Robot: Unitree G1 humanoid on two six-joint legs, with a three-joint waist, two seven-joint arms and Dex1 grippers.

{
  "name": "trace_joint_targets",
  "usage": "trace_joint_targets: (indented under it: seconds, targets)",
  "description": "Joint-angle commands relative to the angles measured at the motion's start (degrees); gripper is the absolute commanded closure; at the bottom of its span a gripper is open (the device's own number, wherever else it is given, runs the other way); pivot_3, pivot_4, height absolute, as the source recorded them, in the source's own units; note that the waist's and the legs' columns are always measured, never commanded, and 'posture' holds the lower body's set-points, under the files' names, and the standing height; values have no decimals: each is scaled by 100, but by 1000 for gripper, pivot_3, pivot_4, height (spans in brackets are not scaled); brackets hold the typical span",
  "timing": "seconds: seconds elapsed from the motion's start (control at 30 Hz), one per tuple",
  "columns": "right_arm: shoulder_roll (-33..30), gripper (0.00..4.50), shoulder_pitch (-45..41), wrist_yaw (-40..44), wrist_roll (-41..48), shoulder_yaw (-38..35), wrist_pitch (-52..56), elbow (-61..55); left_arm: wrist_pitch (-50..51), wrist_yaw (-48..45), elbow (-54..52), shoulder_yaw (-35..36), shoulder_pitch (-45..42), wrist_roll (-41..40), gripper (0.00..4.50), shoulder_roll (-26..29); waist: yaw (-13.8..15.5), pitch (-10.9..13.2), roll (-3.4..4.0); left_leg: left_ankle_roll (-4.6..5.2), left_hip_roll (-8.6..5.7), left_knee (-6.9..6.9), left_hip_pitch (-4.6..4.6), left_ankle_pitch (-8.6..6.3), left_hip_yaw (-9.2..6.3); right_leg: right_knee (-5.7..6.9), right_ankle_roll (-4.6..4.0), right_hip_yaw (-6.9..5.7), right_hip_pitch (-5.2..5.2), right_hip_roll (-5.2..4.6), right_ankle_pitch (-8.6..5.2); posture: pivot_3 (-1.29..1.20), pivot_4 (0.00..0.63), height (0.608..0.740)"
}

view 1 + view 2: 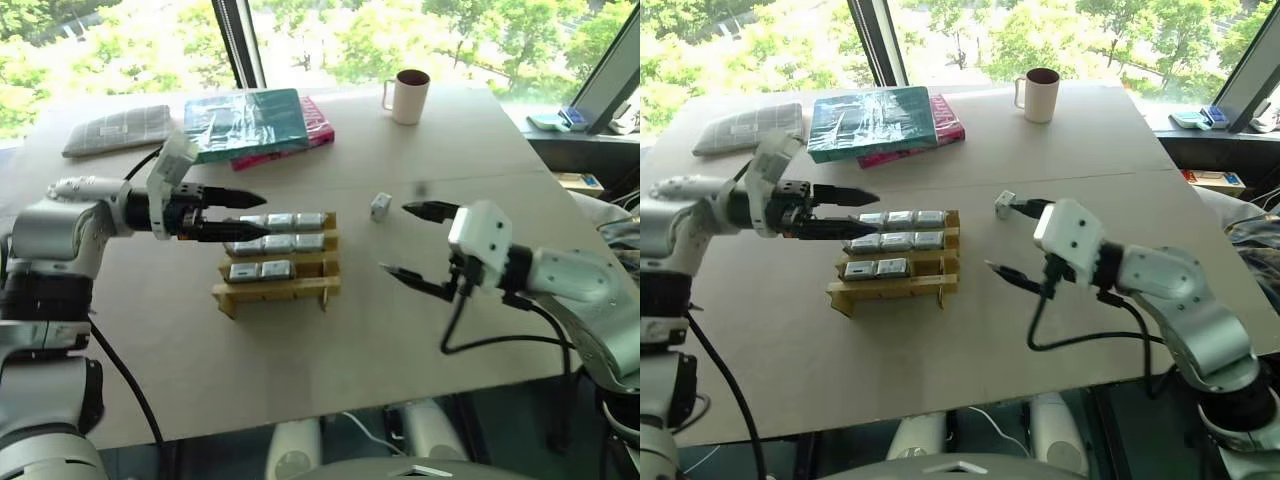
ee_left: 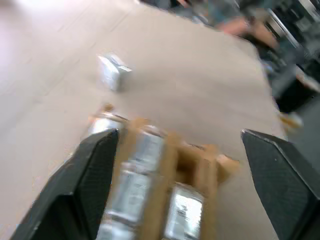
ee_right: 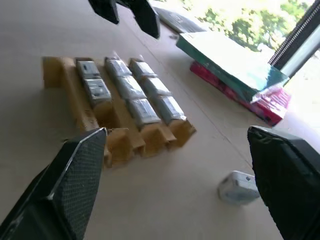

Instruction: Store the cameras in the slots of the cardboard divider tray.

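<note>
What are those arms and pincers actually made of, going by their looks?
Both arms are smooth silver-grey and white shells with black joints. Each ends in a white block carrying two pointed black fingers: left gripper, right gripper. Black cables loop beneath each arm.

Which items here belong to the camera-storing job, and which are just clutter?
Job items:
- cardboard divider tray
- cameras in its slots
- loose camera on the table

Lying about:
- mug
- teal and pink wrapped books
- grey pad at the far left corner
</note>
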Motion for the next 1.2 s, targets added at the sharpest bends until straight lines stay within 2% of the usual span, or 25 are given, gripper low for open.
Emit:
trace_joint_targets:
  seconds: [0.03,0.13,0.23,0.43,0.6,0.77,1.2]
  targets:
    - [452,0,-654,-758,-412,515,1260,349,-725,302,-290,945,718,-226,457,-309,-7,-1,-1,0,0,0,2,0,3,0,0,2,-1,0,0,0,150,740]
    - [1260,0,-1241,-1209,-378,562,2102,1177,-859,-51,-455,1342,1425,-411,457,-321,8,-3,-14,0,4,0,-2,0,8,1,-12,6,-6,2,7,0,150,740]
    - [2267,0,-1858,-2066,-542,131,2694,2157,-1015,-390,-495,1625,1939,-492,457,-233,10,-2,-13,-1,4,-2,-4,0,11,-4,-21,6,-6,0,13,0,150,740]
    - [3237,0,-2429,-3017,-868,-258,3058,3007,-1687,-807,-72,2114,2453,-421,457,-202,63,-3,-14,-1,2,-2,-32,-1,4,-23,-23,-9,-15,-10,14,0,150,740]
    - [3473,0,-2515,-3440,-1089,-448,3216,3250,-2036,-1177,285,2364,2762,-450,457,-167,20,-3,-14,-1,2,-12,-40,-1,4,-27,-24,-12,-24,-11,14,0,150,740]
    - [3582,0,-2692,-3690,-1275,-595,2922,3749,-2137,-1237,487,2487,2806,-522,457,-206,2,-3,-13,-1,6,-15,-40,-1,1,-21,-23,-15,-33,-8,14,0,150,740]
    - [3752,0,-2956,-3771,-1332,-901,2281,4837,-1627,-796,-536,2746,2727,-1216,457,-470,-132,-2,-13,-1,5,-17,-48,-1,-2,-26,-21,-15,-34,-9,16,0,150,740]
